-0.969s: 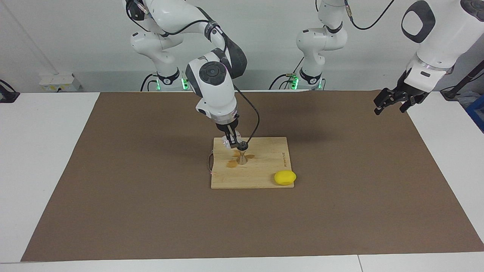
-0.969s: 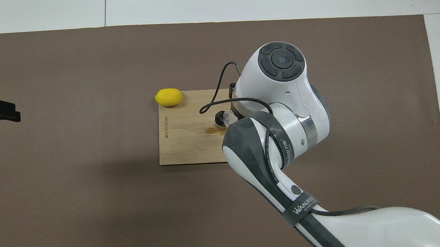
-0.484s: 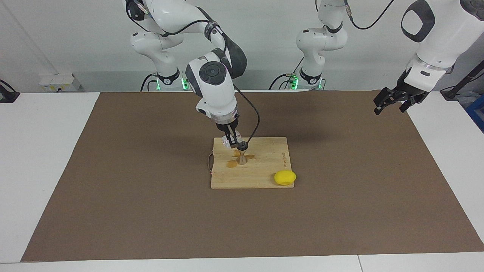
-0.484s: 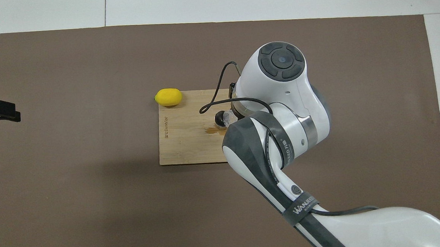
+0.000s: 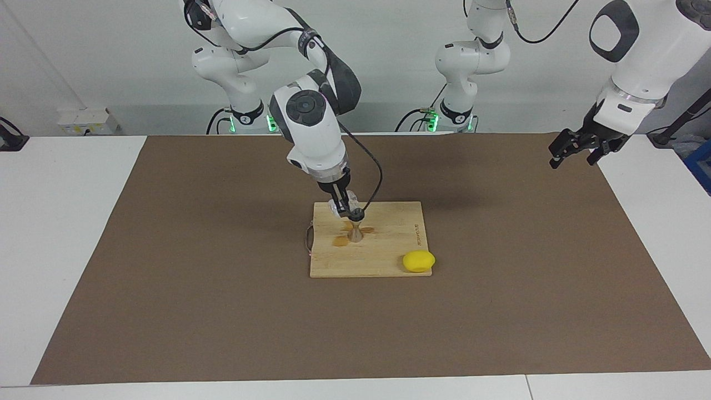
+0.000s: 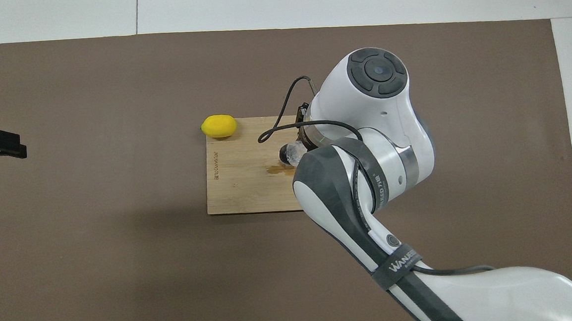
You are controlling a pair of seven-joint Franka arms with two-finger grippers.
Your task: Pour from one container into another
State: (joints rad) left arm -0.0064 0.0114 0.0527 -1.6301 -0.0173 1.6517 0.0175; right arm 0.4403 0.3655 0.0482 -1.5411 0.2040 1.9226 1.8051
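Glass that small looks light but slick and breakable to me, so the right gripper, clamped across the sides of the clear glass cup, has it about where I would, tipped over the mouth of the metal jigger standing on the bamboo board near a lemon. From across the table you catch the jigger's waist and brown spill; from overhead the arm hides most of it, and the left gripper waits open over the mat's edge.

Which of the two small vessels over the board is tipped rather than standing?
The clear glass cup, held tilted in the right hand above the metal jigger. The jigger stands upright on the wooden board, amid brown spills.
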